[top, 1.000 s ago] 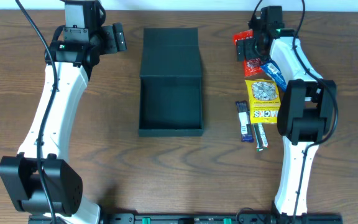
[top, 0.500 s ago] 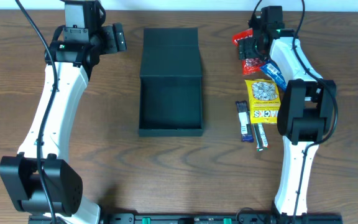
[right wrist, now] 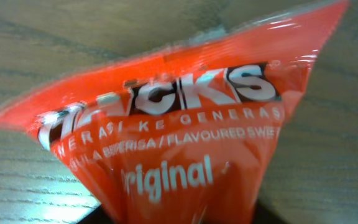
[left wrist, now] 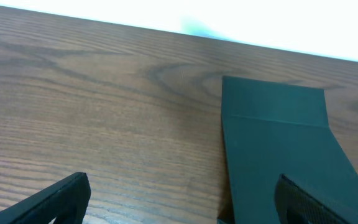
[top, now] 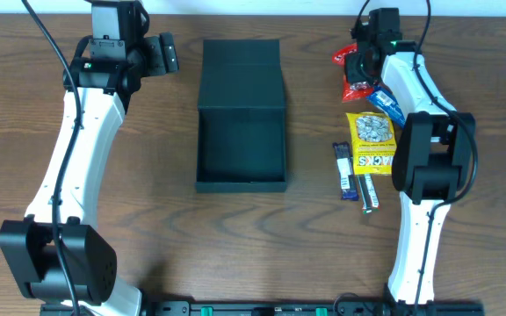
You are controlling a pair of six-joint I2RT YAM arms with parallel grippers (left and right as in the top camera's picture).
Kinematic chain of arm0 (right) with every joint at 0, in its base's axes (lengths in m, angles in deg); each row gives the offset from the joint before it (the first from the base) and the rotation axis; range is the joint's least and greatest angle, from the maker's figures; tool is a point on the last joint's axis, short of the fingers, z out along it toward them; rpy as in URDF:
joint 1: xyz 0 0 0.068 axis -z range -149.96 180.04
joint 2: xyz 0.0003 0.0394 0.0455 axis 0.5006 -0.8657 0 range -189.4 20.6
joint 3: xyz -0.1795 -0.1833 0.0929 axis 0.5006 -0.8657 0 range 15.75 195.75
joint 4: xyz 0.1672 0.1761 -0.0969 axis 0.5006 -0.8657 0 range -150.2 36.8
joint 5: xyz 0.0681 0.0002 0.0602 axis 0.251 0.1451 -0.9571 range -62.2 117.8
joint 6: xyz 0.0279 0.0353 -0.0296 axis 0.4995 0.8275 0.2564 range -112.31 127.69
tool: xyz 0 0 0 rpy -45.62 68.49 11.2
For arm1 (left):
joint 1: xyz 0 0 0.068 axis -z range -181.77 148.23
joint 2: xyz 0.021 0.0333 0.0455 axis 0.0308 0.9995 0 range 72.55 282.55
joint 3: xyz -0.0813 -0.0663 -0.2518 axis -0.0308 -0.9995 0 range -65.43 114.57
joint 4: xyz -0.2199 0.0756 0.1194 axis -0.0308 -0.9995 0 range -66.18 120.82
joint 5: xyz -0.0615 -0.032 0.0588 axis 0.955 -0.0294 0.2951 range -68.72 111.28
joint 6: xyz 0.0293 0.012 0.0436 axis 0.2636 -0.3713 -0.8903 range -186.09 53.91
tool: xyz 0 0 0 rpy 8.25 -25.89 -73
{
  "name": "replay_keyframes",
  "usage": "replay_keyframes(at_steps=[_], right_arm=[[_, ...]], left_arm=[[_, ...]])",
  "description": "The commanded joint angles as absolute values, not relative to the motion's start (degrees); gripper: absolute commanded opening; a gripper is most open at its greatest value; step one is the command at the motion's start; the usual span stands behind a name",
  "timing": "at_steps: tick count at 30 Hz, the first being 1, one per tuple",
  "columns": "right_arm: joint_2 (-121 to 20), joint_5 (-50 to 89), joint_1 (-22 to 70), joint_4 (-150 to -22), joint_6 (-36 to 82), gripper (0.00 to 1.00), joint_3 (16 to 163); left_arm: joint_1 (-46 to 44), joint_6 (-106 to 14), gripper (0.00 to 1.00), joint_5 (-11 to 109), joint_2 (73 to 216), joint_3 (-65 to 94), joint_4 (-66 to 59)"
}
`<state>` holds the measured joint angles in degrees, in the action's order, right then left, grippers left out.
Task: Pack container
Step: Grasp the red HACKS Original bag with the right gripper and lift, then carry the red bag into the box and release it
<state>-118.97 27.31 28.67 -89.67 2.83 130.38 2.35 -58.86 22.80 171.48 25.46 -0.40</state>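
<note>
Overhead: the dark teal-grey container point(top: 241, 149) sits open at the middle of the wooden table point(top: 148, 211), its flap lid point(top: 240, 75) folded back flat toward the far edge. The left gripper point(top: 163, 54) hangs over bare wood just beside the lid's left side, apart from it. Across the table, the right gripper point(top: 357, 70) is at the far end of a row of snacks, over a red packet point(top: 356, 89). Nearer along that row lie a blue packet point(top: 383, 102), a yellow packet point(top: 372, 140) and two slim dark bars point(top: 344, 167), all on the wood to the right of the container.

Left wrist: the gripper's two dark fingers point(left wrist: 61, 200) stand wide apart at the lower corners, with only table and the left part of the container's lid in view between them. The container's lid fills the right half of the view, its fold line running across it.

Right wrist: the red packet, printed "original" in white, fills the view close to the lens with blurred wood behind it. Its lower end runs down into the gripper, which is clamped on it; the fingers themselves are barely in view.
</note>
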Motion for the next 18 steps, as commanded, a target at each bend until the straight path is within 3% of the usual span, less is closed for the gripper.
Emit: replay_keyframes(at_steps=[1, 13, 18], right_arm=[[-119.1, 26.59, 28.17, -90.11, 2.91, 0.25, 132.11], [-111.78, 25.8, 24.56, -94.65, 5.27, 0.2, 142.82], [-107.12, 22.78, 19.75, -101.62, 10.08, 0.13, 143.41]], left_arm=[[2.0, -59.23, 0.95, 22.82, 172.18, 25.96, -0.47], [2.0, -59.23, 0.95, 22.82, 172.18, 25.96, -0.69], [2.0, -59.26, 0.95, 22.76, 172.18, 25.96, -0.67]])
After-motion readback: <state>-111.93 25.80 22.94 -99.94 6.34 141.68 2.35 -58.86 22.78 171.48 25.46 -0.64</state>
